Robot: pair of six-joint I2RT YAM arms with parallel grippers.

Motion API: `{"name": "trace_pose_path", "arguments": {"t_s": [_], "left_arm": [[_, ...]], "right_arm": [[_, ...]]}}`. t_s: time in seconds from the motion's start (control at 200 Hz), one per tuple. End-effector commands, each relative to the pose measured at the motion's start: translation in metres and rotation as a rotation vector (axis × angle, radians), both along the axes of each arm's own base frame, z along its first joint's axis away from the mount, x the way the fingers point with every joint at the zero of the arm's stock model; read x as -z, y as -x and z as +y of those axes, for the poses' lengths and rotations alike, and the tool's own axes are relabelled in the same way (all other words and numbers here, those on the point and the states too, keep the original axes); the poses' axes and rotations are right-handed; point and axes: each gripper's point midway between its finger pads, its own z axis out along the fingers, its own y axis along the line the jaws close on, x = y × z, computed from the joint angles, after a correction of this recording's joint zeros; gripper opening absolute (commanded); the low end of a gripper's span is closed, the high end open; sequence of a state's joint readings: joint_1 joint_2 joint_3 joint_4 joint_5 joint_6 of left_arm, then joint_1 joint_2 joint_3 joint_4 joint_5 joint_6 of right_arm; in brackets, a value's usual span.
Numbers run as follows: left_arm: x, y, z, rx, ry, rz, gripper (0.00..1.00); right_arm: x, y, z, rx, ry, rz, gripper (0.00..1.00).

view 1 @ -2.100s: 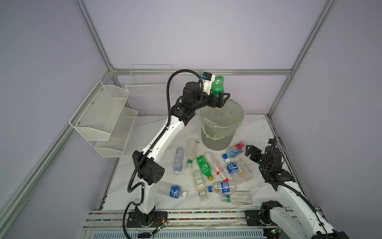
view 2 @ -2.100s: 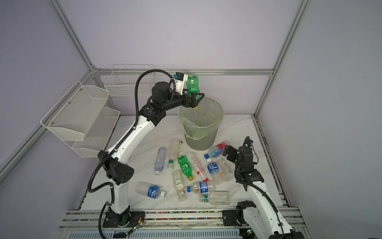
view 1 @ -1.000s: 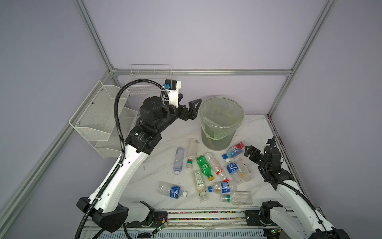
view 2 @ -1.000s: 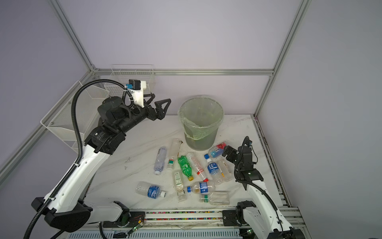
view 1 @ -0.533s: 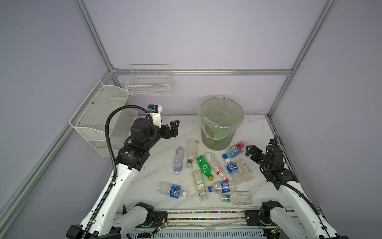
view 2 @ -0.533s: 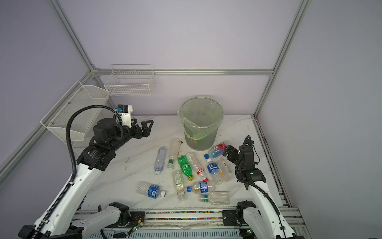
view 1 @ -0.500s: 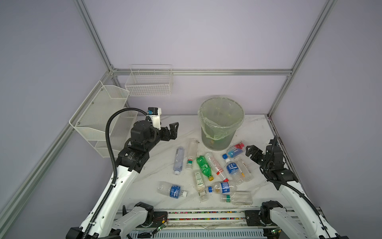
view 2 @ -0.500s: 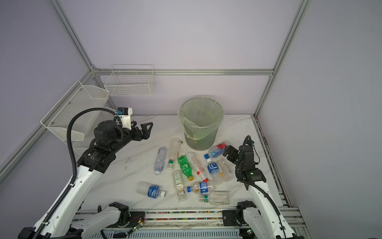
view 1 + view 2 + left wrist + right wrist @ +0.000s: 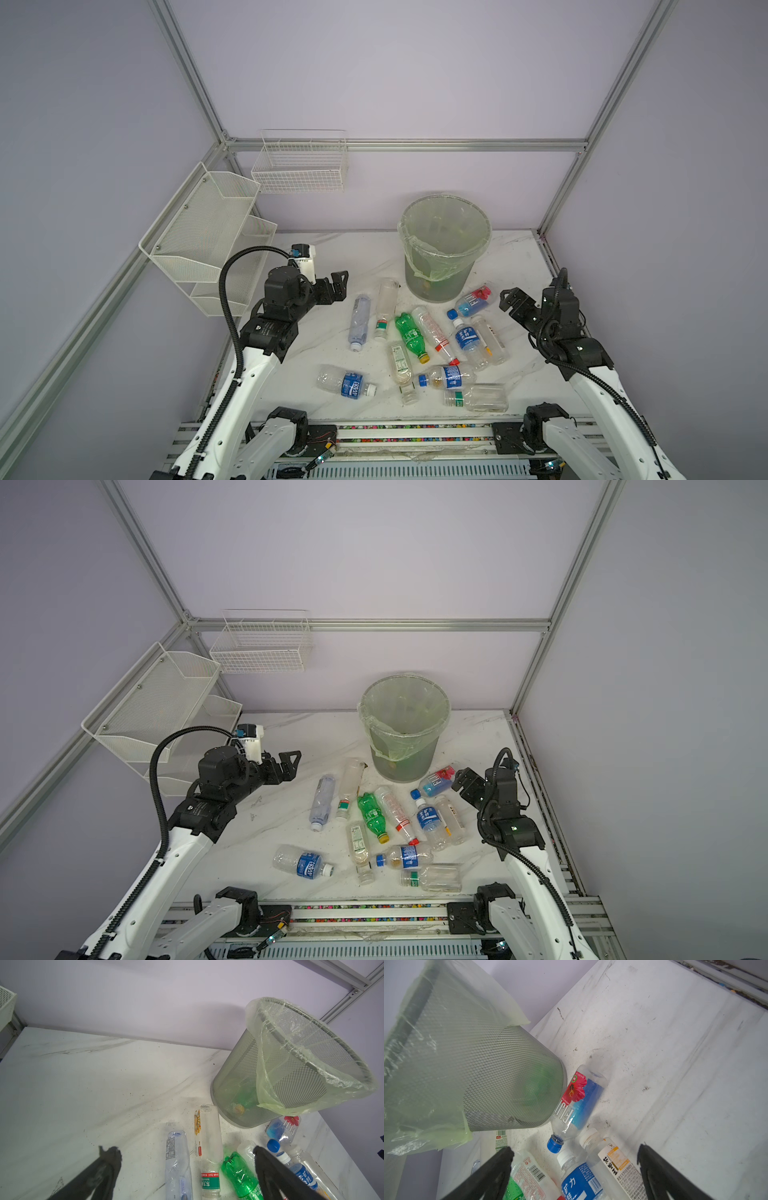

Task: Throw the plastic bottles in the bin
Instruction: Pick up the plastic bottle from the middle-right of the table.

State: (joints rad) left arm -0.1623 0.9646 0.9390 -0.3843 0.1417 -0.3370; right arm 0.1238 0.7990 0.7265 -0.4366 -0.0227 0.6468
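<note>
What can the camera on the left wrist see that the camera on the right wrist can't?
Only the left wrist view: the open left gripper, holding nothing, and a corner of the white mesh rack. Only the right wrist view: the open right gripper and the grimy metal rail. Both: the white marble table, the round grey mesh bin lined with a pale yellow-green bag, the clear plastic bottle with a red flower label and blue cap beside it, the green plastic bottle and the blue-labelled clear bottle.

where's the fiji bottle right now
In both top views the Fiji bottle lies on its side against the base of the bin, on the robot's right, just ahead of the open right gripper.
</note>
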Motion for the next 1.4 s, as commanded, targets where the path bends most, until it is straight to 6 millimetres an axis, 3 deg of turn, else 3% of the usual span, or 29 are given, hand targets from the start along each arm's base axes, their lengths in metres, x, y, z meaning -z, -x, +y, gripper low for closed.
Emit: {"name": "trace_pose_path", "arguments": {"t_s": [0.0, 0.115, 0.185, 0.325, 0.655, 1.395], "left_arm": [[-0.020, -0.013, -0.002, 0.017, 0.051, -0.047, 1.00], [-0.009, -0.023, 0.012, -0.022, 0.112, -0.007, 1.00], [-0.006, -0.025, 0.016, -0.030, 0.147, -0.006, 1.00], [0.005, -0.025, 0.024, -0.045, 0.155, -0.004, 1.00], [0.011, -0.021, 0.036, -0.068, 0.116, 0.008, 1.00], [0.016, -0.016, 0.028, -0.020, 0.124, 0.017, 1.00]], "right_arm": [[0.023, 0.009, 0.003, -0.019, 0.000, 0.097, 0.97], [0.046, 0.013, 0.003, -0.035, 0.029, 0.157, 0.97], [0.051, 0.011, 0.008, -0.066, 0.022, 0.173, 0.97], [0.062, 0.008, 0.000, -0.024, 0.050, 0.217, 0.97], [0.083, -0.031, 0.014, -0.027, -0.012, 0.234, 0.97], [0.105, -0.082, 0.022, 0.079, -0.151, 0.213, 0.97]]}}
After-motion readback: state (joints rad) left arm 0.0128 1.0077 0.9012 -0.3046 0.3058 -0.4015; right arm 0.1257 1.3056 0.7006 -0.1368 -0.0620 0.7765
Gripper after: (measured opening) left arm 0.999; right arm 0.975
